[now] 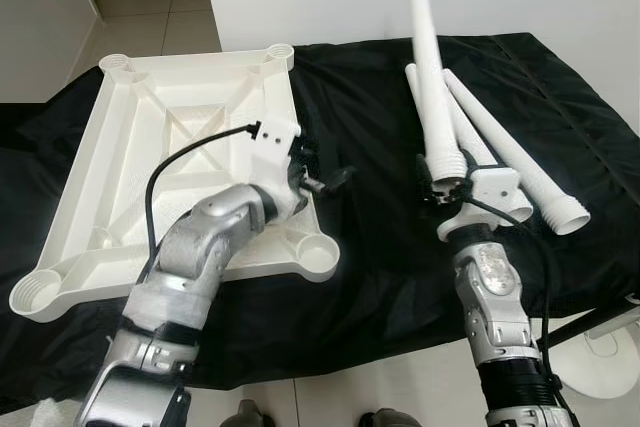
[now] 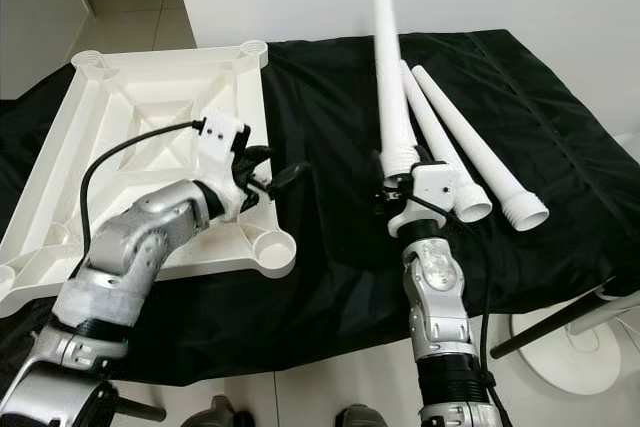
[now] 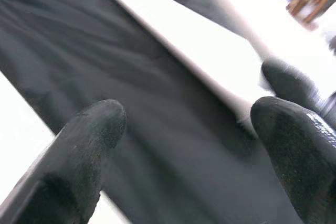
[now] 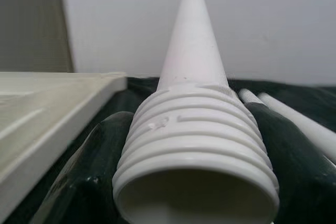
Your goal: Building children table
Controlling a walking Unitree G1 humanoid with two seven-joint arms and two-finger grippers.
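the right gripper (image 1: 443, 187) is clamping the long white tapered plastic leg (image 1: 430, 77) by its threaded end, tip pointing away; the upturned white tabletop's (image 1: 130, 157) near corner socket (image 1: 318, 250) is lying leftward, beside the left gripper (image 1: 325, 179), which is gaping empty.

Bright, even indoor light in sharp head views; blurred, overexposed left wrist view.

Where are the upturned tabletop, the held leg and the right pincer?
upturned tabletop (image 1: 95, 137), left eye view, bare ribbed underside.
held leg (image 1: 428, 77), left eye view, mid-shaft.
right pincer (image 1: 447, 185), left eye view, between fingertips at the leg's threaded end.
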